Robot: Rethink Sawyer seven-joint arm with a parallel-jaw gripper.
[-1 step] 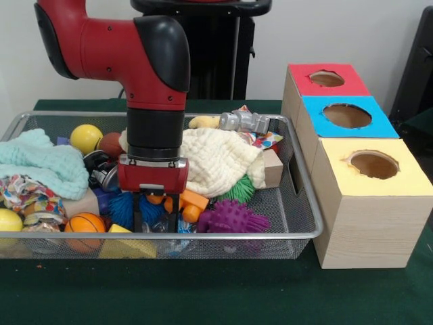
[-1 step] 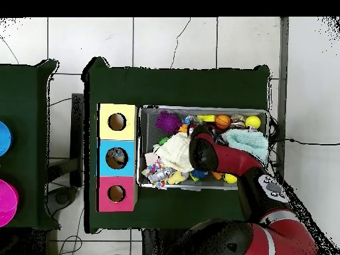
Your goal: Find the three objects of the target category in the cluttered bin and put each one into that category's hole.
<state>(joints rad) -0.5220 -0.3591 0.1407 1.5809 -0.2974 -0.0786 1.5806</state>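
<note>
Near rim: the wire bin (image 1: 298, 233) is bounded in front by a chrome rail; a yellow wedge block (image 1: 125, 245) and a small basketball (image 1: 86, 223) are pressed close behind it, so little free room is left there.
Gripper: the gripper (image 1: 155, 220) is lowered into the clutter just behind the near rim, between the basketball and a purple spiky ball (image 1: 233, 217). Its fingers are seen spread, with an orange piece (image 1: 191, 205) just behind them; nothing is seen clamped between them.
Task things: the target category cannot be told from the views, so the three wanted objects are judged to lie somewhere in the bin, unidentified.
Progress: a small item (image 2: 119, 157) is seen inside the blue box's hole from overhead; the yellow and red holes look empty. At most one drop is judged done, with the rest left.
Mid bin: a cream cloth (image 1: 220, 159) is heaped at the centre and a mint cloth (image 1: 37, 162) at the left, likely hiding things.
Boxes: the yellow box (image 1: 369, 217), blue box (image 1: 352, 118) and red box (image 1: 325, 81) are lined up near to far, right of the bin, close beside its right wall.
Open room: the tabletop (image 1: 203, 291) in front is bare; a lift clear of the right wall is judged needed.
</note>
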